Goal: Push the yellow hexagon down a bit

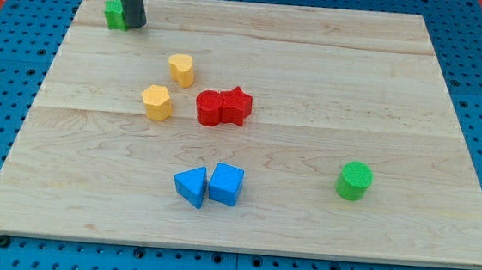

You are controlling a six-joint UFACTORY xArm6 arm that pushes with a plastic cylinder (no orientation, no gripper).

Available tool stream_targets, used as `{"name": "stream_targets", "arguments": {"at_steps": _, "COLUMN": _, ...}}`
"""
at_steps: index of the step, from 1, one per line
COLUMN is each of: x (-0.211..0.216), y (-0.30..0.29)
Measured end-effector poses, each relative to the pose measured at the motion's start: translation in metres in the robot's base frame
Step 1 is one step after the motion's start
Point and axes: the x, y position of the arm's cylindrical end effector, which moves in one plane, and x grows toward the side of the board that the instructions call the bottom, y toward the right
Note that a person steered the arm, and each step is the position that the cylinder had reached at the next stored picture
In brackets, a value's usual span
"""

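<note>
The yellow hexagon (156, 102) is being seen left of centre on the wooden surface (382, 94), just below and left of a second yellow block (181, 69) and near the touching red blocks (223, 107) on its right. My tip (135, 23) is being shown well apart, at the view's top left, against a partly hidden green block (113, 13); it is a bare rod with nothing to spread or pinch. Two touching blue blocks (209, 185) and a green cylinder (354, 180) are being seen lower down.
</note>
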Motion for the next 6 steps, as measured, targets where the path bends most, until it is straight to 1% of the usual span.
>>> {"name": "stream_targets", "arguments": {"at_steps": 4, "x": 0.008, "y": 0.003}}
{"name": "stream_targets", "arguments": {"at_steps": 5, "x": 0.045, "y": 0.013}}
{"name": "stream_targets", "arguments": {"at_steps": 6, "x": 0.117, "y": 0.037}}
